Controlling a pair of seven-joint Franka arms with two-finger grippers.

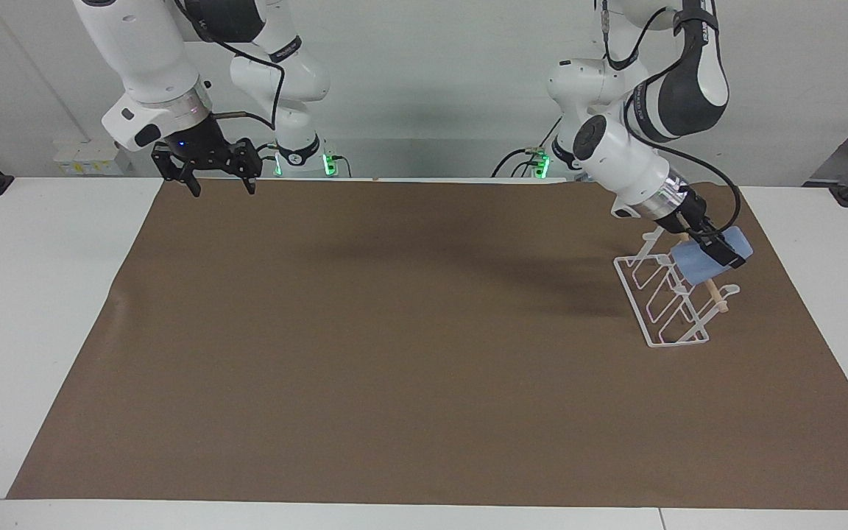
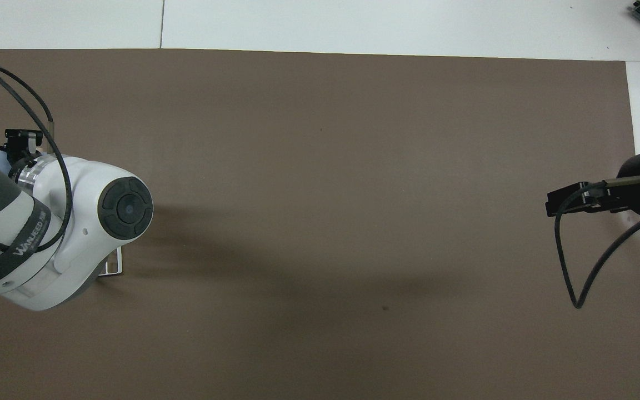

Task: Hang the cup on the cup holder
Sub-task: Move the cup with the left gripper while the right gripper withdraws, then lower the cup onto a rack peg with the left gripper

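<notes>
The left gripper [image 1: 715, 249] pinches the cup [image 1: 707, 260] on the rack's [image 1: 659, 309] dowel; hanging looks nearly done, release comes next. The right gripper [image 1: 219, 180] waits spread, well apart.

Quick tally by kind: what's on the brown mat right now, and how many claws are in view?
Cups: 1, the light-blue cup, held by the left claw at the rack's wooden dowel.
Cup holders: 1, the white wire cup holder.
Claws: 2, the other being the right claw, which hangs open over the mat's edge by the robots.
Total: 4.
</notes>
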